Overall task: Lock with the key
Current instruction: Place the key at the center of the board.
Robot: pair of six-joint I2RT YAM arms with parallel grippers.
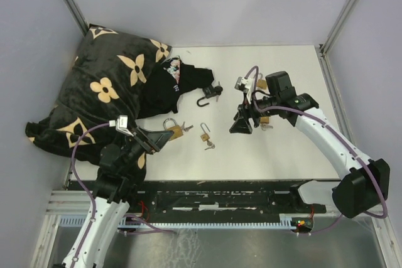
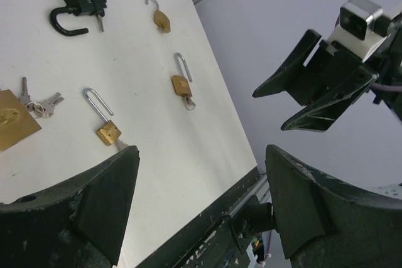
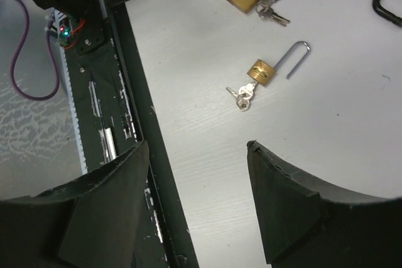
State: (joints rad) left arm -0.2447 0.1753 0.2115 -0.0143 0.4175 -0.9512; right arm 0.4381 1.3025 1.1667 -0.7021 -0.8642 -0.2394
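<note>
A small brass padlock [image 3: 262, 71] lies on the white table [image 1: 282, 149] with its shackle swung open. Its keys [image 3: 241, 97] rest at its base. The same padlock [image 1: 205, 136] sits mid-table, between the two arms. A larger brass padlock [image 1: 173, 130] with a key bunch [image 3: 271, 7] lies close by my left gripper [image 1: 160, 141]. That gripper [image 2: 202, 155] is open and holds nothing. My right gripper [image 1: 242, 123] hovers above the table to the right of the small padlock. In its wrist view the right gripper [image 3: 196, 149] is open and empty.
A black padlock [image 1: 211, 92] with an open shackle lies further back. Two more small brass padlocks [image 2: 161, 18] [image 2: 182, 81] lie near the right arm. A black flower-patterned cushion [image 1: 107, 86] and dark cloth [image 1: 182, 80] fill the back left. A black rail [image 3: 135, 92] borders the near edge.
</note>
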